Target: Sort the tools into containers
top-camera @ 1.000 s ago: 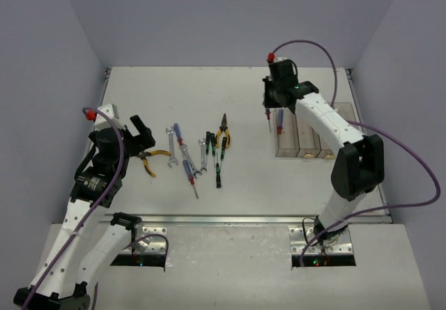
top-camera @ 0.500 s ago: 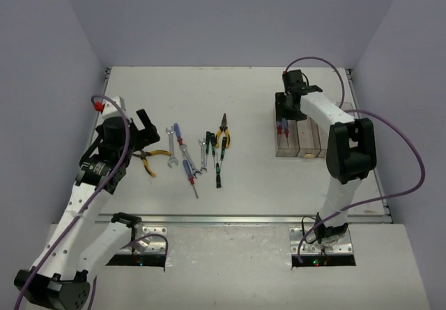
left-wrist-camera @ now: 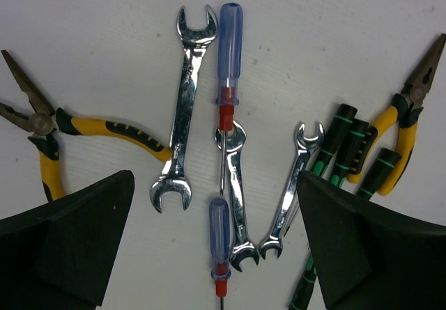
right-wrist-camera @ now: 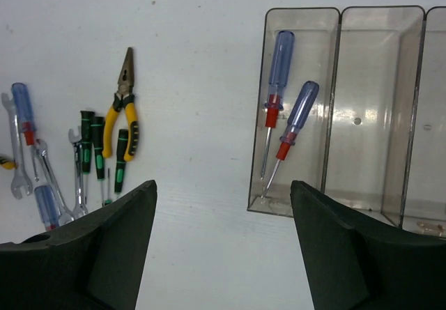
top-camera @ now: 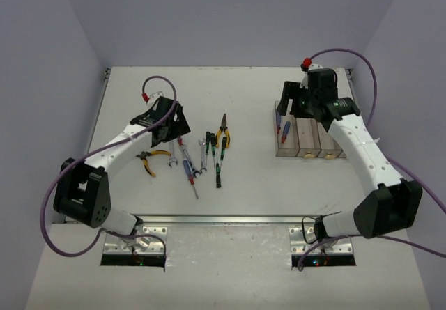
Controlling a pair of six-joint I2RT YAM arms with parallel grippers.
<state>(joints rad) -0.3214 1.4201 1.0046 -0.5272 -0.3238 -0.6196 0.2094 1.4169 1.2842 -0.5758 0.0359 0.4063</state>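
The tools lie in a loose row on the white table: silver wrenches (left-wrist-camera: 182,108), two blue-handled screwdrivers (left-wrist-camera: 228,52), green-handled screwdrivers (left-wrist-camera: 341,139) and yellow-handled pliers (left-wrist-camera: 49,125). My left gripper (left-wrist-camera: 214,184) hovers open over them, its fingers (left-wrist-camera: 63,247) either side of the lower blue screwdriver (left-wrist-camera: 219,237) and touching nothing. The containers (top-camera: 310,143) stand at the right. Two blue screwdrivers (right-wrist-camera: 279,66) lie in the leftmost bin (right-wrist-camera: 303,10). My right gripper (right-wrist-camera: 223,188) hangs open and empty above that bin.
The other bins (right-wrist-camera: 380,101) hold no tools that I can see. A second pair of yellow pliers (top-camera: 223,134) lies at the right end of the tool row. The table's raised back edge (top-camera: 223,67) runs behind everything.
The right gripper opened and let a blue screwdriver drop into the leftmost bin, then drew back. The left arm swung in from the left to hang over the tool row.
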